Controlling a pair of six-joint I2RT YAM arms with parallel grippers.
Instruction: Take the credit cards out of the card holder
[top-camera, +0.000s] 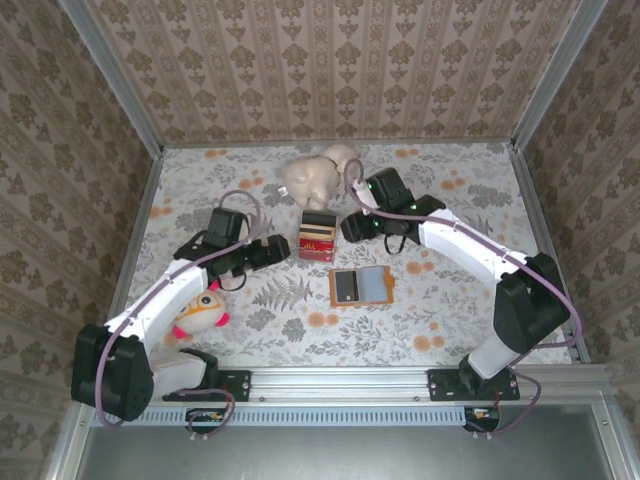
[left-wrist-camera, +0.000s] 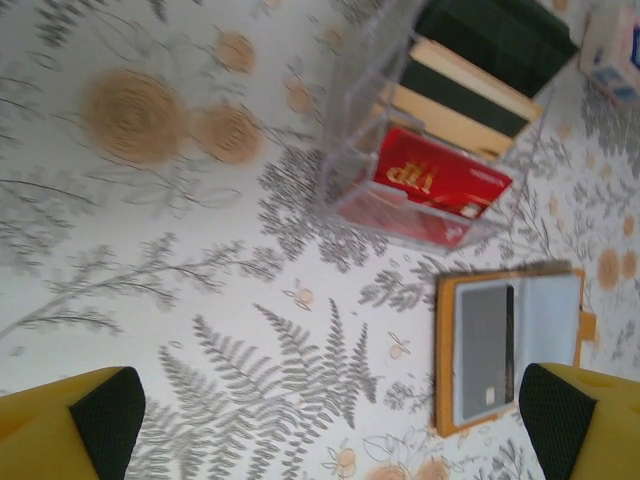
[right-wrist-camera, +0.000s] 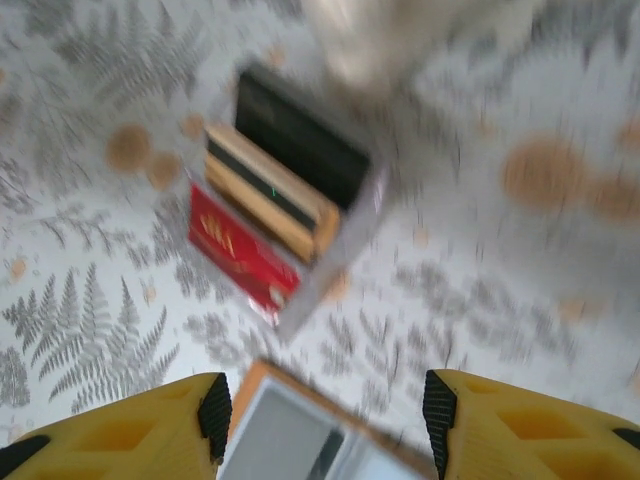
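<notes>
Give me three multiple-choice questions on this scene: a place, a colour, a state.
1. Seen from above, the card holder lies: A on top of the clear stand; B nearer the robot than it; C against the far wall.
2. The stand's front card is: A blue; B green; C red.
3. The card holder is: A open flat; B folded shut; C standing on edge.
Answers: 1 B, it sits below the stand in the top view; 2 C, red with gold lettering; 3 A, its inside faces up.
</notes>
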